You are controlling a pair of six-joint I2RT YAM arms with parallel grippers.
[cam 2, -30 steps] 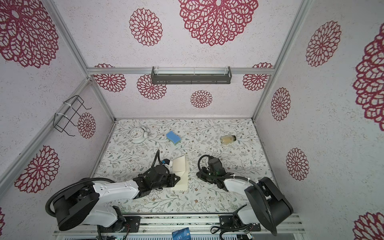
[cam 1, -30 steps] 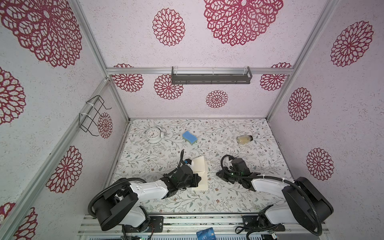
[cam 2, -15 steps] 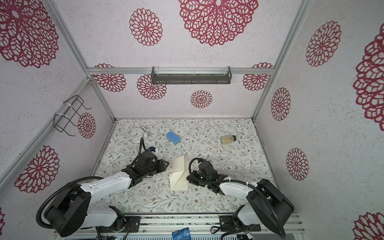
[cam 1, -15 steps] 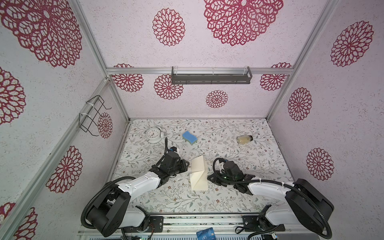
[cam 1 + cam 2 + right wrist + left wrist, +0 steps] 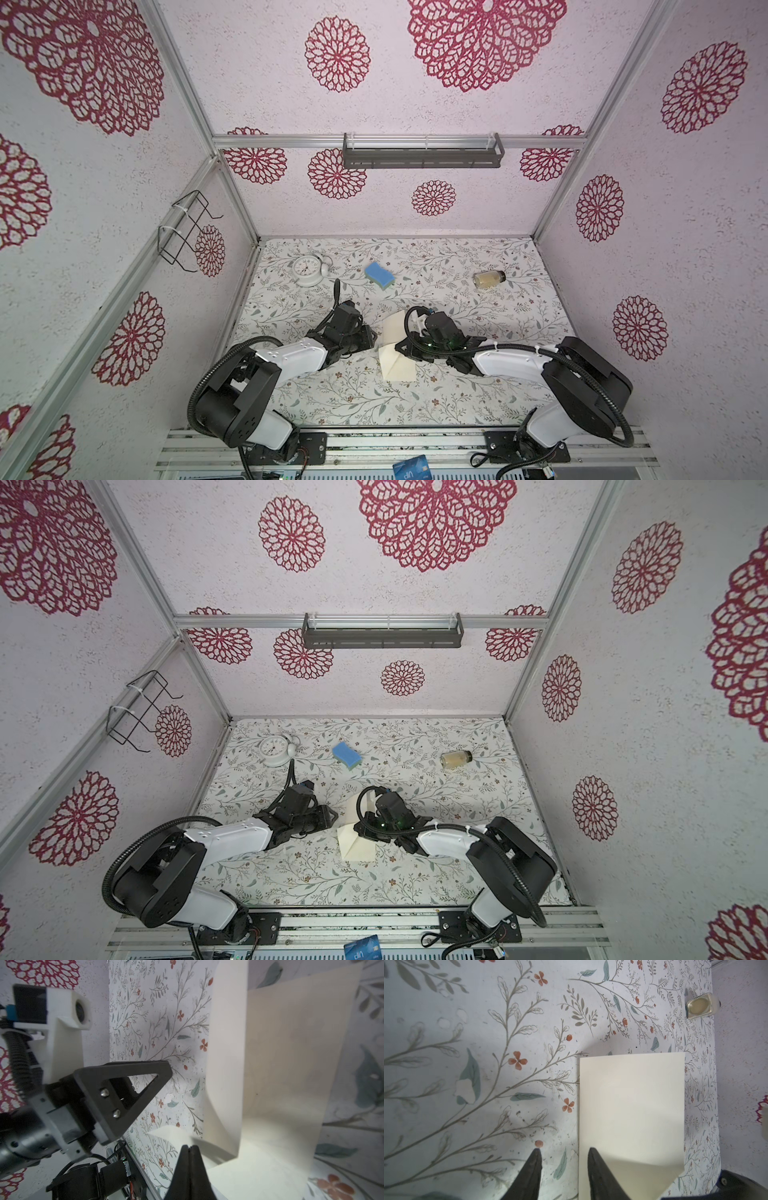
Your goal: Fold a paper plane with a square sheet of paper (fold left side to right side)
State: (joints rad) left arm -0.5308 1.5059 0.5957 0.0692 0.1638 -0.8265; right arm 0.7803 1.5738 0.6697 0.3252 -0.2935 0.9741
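Sheet [image 5: 631, 1105] edge — just beside left claw [image 5: 564, 1148]

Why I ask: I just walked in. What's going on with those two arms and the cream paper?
Two robot arms are folding a square sheet of paper on the floral table. The sheet is half folded: its left part stands up, curved, not yet pressed flat. The right gripper, shut, has its tips on the flat part, seemingly pinning it. The left gripper is open and empty, beside the raised flap.

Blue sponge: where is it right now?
In both top views the blue rectangular sponge lies far back on the floral table, slightly left of centre, right of the white round alarm clock.
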